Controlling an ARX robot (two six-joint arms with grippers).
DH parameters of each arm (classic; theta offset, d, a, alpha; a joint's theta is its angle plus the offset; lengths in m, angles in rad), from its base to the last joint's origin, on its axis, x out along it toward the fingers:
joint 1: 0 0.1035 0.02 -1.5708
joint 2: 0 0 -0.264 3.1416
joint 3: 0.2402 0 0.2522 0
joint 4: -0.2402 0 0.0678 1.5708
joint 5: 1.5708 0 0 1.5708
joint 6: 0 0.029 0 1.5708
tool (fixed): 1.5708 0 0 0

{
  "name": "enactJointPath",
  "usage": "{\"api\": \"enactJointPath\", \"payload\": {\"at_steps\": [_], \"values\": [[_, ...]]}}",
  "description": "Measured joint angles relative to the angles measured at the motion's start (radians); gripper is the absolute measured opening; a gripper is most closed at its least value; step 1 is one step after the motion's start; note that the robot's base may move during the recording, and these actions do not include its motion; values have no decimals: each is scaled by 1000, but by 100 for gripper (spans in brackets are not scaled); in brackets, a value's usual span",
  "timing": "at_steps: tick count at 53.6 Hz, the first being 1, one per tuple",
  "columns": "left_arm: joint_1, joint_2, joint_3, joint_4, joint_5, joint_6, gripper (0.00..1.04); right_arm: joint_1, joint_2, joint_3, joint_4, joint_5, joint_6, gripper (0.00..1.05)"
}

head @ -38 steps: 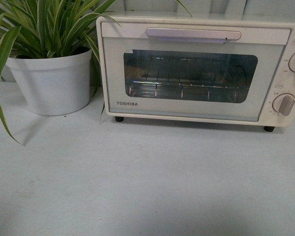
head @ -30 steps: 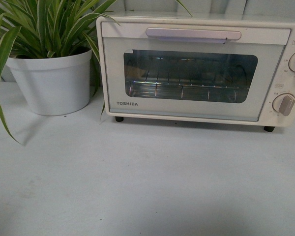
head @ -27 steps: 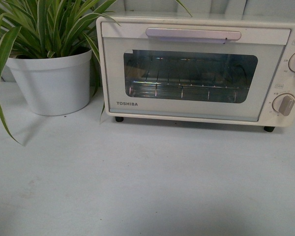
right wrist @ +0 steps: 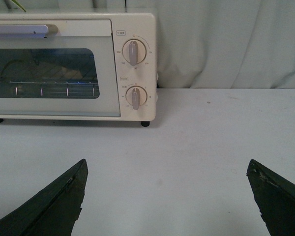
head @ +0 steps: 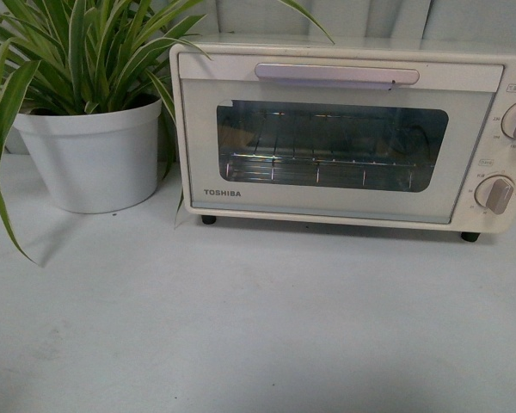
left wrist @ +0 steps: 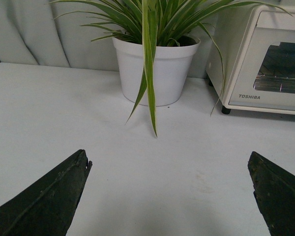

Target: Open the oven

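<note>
The cream-white TOSHIBA oven (head: 344,138) stands at the back of the table with its glass door shut. Its long bar handle (head: 337,74) runs along the door's top, a wire rack (head: 318,168) shows behind the window, and two round knobs (head: 499,194) sit on its right side. The oven also shows in the left wrist view (left wrist: 265,59) and in the right wrist view (right wrist: 73,69). My left gripper (left wrist: 169,164) is open and empty above the table, well short of the oven. My right gripper (right wrist: 167,167) is open and empty, also well short of it. Neither arm shows in the front view.
A white pot (head: 90,155) with a long-leaved green plant (head: 77,43) stands just left of the oven, its leaves hanging over the table and toward the oven's corner. A pale curtain (right wrist: 226,44) hangs behind. The table surface (head: 258,318) is pale grey.
The oven and pot sit slightly lower in the front view now, so the camera view has shifted a little. The oven door stays shut.
</note>
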Motion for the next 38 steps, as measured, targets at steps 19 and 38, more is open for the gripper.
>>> {"api": "enactJointPath", "payload": {"at_steps": [19,38], "values": [[-65,98,2,27,-176,-172,98,0,0,0,0,1,0,95],[-342,733,184,306,-155,-727,98,0,0,0,0,1,0,95]]}}
